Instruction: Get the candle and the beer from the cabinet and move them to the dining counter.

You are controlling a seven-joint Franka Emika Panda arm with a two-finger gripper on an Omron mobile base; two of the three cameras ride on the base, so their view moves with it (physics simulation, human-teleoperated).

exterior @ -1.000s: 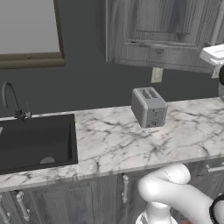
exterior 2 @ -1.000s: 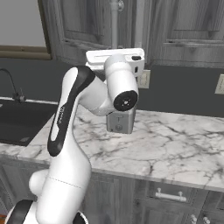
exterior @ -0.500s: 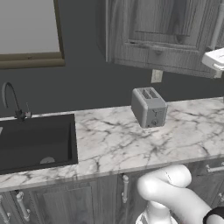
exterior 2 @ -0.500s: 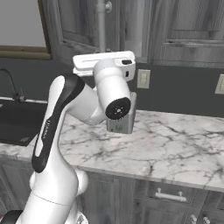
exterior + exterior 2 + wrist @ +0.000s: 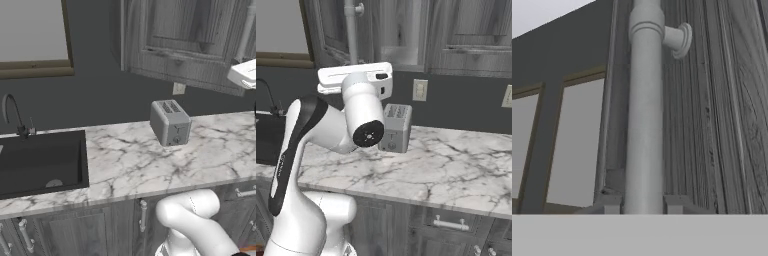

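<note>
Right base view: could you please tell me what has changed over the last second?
The gripper, shut on the bar handle, has swung left with the hand, pulling the cabinet door further open. The toaster and the marble worktop stayed as they were.

A dark grey wall (image 5: 100, 100) runs behind a white marble table (image 5: 150, 165) veined in grey. A black sink (image 5: 40, 160) is sunk into the table's left part, with a dark curved tap (image 5: 12, 115) behind it. A silver toaster (image 5: 170, 122) stands on the marble near the wall, below a pale socket plate (image 5: 178, 89). A window with a wooden frame (image 5: 32, 67) sits above the sink. Grey wood-grain cupboards (image 5: 456, 235) with silver handles fill the space under the table.
</note>
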